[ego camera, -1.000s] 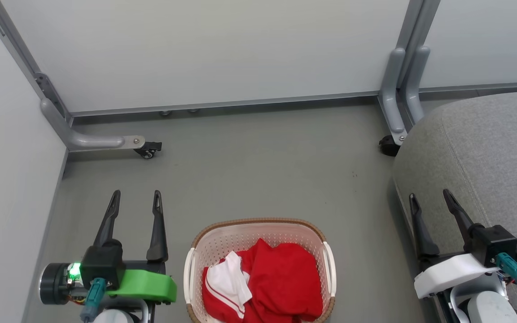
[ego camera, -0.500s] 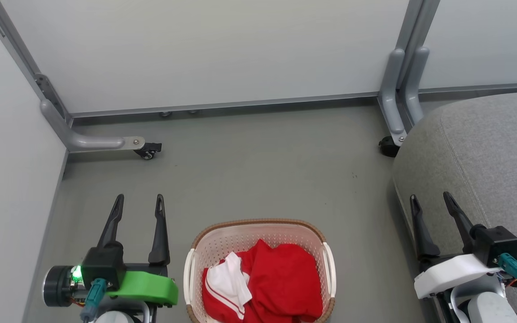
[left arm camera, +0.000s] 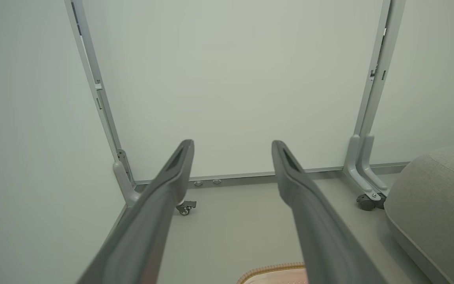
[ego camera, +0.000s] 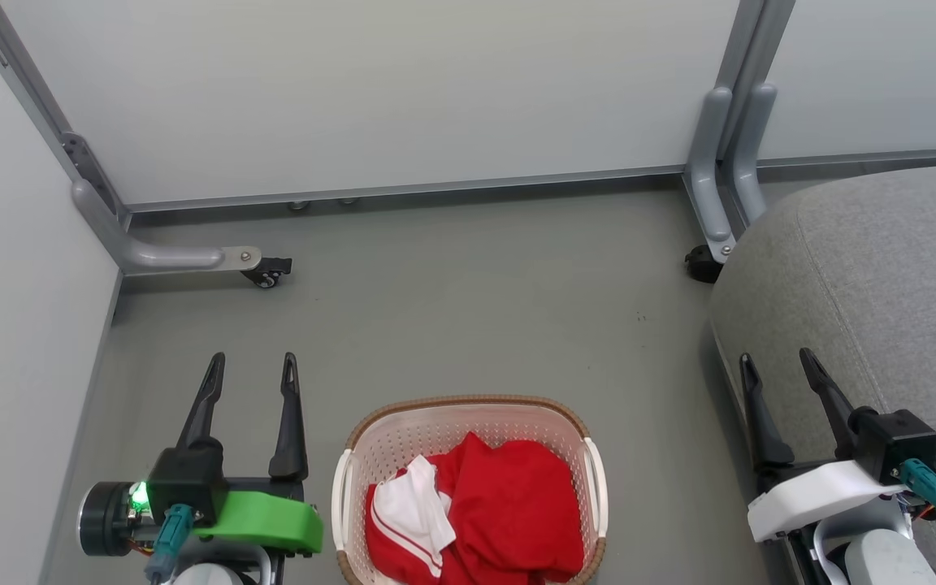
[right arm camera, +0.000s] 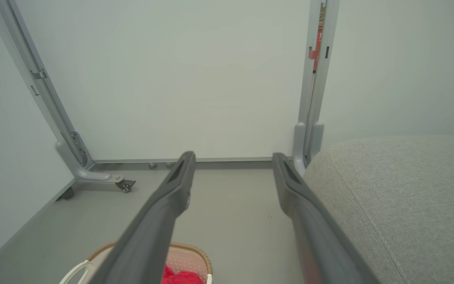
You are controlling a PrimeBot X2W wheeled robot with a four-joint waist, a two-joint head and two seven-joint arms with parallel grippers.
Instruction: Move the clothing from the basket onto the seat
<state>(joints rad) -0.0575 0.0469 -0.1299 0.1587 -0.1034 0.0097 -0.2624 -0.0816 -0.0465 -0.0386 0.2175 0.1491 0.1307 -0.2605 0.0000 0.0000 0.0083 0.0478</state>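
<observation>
Quick count from my end: one laundry basket (ego camera: 468,404). Two red garments as far as I can tell, the plain red garment (ego camera: 525,504) and the white-panelled garment (ego camera: 411,504). One grey seat cushion (ego camera: 882,268). Two grippers, the left gripper (ego camera: 253,359) and the right gripper (ego camera: 775,357), two fingers each. Two black casters, left caster (ego camera: 267,275) and right caster (ego camera: 699,264). Three grey partition feet (ego camera: 159,257).

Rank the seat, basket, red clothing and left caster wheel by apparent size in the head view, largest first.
1. seat, though cropped by the frame
2. basket, its near end cropped
3. clothing, inside it
4. caster wheel
</observation>
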